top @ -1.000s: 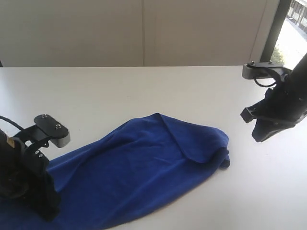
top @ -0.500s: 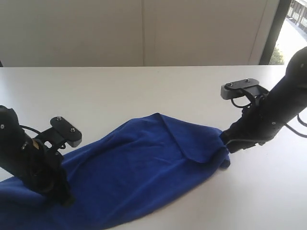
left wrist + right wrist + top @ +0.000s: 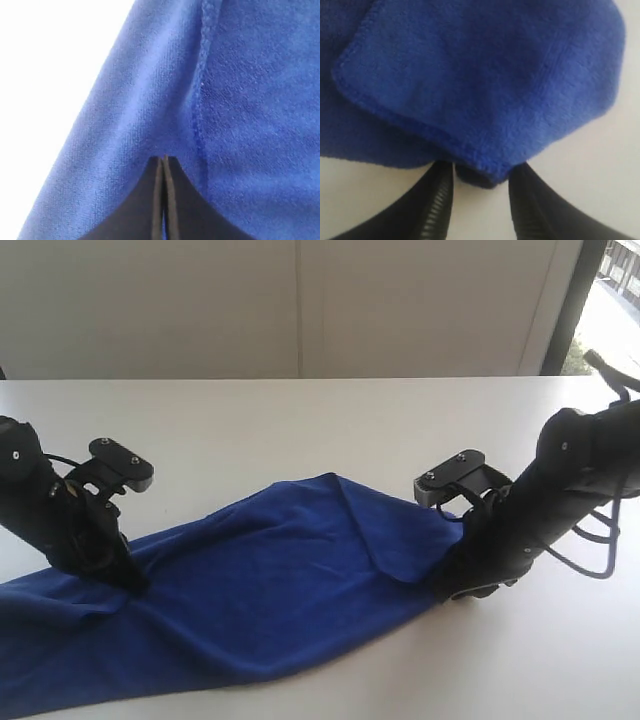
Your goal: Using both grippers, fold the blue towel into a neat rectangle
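The blue towel (image 3: 290, 580) lies stretched in a long band across the white table (image 3: 300, 430). My left gripper (image 3: 133, 582) presses down on its left part; in the left wrist view the jaws (image 3: 164, 159) are shut with towel (image 3: 240, 100) pinched at their tips, beside a hemmed edge. My right gripper (image 3: 455, 590) is low at the towel's right end. In the right wrist view it (image 3: 481, 169) stands open, its two fingers straddling a folded corner of the towel (image 3: 485, 75).
A pale wall runs along the table's far edge. A dark window frame (image 3: 565, 310) stands at the back right. The right arm's cables (image 3: 590, 540) loop over the table at the right.
The left gripper moved down and back over the towel, which has drawn out into a longer band. The right arm came down leftward from above the table to the towel's right corner.
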You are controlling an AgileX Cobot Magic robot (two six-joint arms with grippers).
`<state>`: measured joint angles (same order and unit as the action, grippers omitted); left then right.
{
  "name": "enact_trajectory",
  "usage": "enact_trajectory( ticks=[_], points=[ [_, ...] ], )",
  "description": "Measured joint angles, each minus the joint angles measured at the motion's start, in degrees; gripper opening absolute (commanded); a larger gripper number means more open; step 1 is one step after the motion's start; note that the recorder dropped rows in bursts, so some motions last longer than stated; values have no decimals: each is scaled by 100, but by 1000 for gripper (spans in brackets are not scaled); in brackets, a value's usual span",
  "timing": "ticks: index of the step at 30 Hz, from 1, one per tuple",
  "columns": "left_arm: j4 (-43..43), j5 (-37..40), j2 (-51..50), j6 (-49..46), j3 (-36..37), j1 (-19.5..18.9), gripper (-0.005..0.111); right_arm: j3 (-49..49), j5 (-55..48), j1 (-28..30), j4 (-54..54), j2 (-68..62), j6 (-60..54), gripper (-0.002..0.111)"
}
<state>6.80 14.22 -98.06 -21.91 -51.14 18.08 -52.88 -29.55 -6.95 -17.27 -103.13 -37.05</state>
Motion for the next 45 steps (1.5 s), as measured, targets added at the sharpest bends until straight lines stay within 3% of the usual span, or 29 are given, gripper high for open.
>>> enact_trajectory(
  ticks=[11,18,25,32,41,45],
  points=[
    [-38,122,0,-85,-85,0,0,0,507,-161,0,-236,0,34],
    [-38,145,0,-85,-85,0,0,0,546,-161,161,-236,0,0],
    [-60,145,0,-85,-85,0,0,0,167,-161,971,-93,575,0],
    [-126,145,0,-85,-85,0,0,-199,-1397,-161,2870,500,1861,0],
    [-126,206,0,-96,-85,0,0,-242,-2556,-161,3133,1025,2194,0],
    [417,898,0,-473,-292,10,0,-242,-2638,-161,3120,1035,2296,0]
  ],
)
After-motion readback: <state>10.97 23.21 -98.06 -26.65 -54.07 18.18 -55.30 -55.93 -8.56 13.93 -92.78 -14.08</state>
